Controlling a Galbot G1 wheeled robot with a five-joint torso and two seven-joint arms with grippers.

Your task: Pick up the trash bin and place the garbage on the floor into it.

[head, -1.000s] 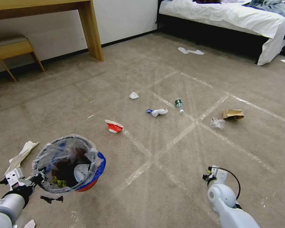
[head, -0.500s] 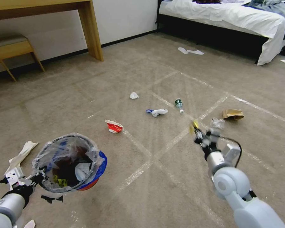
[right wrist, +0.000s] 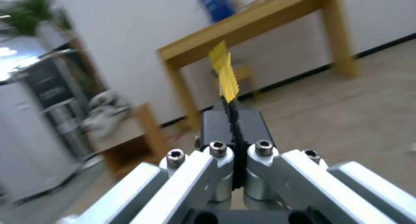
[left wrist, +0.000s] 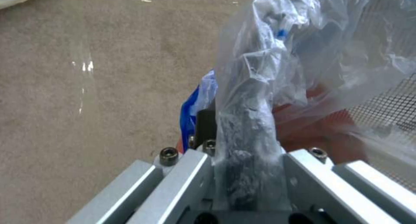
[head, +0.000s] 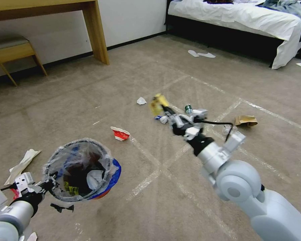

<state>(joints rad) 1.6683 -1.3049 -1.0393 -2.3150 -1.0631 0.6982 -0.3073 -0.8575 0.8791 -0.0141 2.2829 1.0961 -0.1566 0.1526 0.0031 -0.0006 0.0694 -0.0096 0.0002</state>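
One piece in hand: the right claw (head: 164,108) is pinched tight on a thin yellow crinkled wrapper (head: 157,102), which stands up from between the pads in the right wrist view (right wrist: 227,78).
Change: a second ago the right arm hung low near the robot's base; half a second ago it was out over the tape cross with the wrapper already in its tips; now it has swung up and leftward, raised well above the floor.
Bin: the small round mesh trash bin with a grey rim and crinkled clear liner (head: 85,167) is held off the beige-brown taped carpet floor (head: 177,201) by the left claw (head: 48,185), clamped on the rim and liner (left wrist: 247,120). It has edged slightly rightward, toward the incoming arm.
Gap: wrapper and bin are well apart.
Meaning: this looks like the carry leg of a drop-off, with the release yet to come.
Left on the floor: crushed red-white paper cup (head: 120,133), white tissue wad (head: 141,100), green-label clear bottle (head: 189,108), brown paper bag (head: 246,120).
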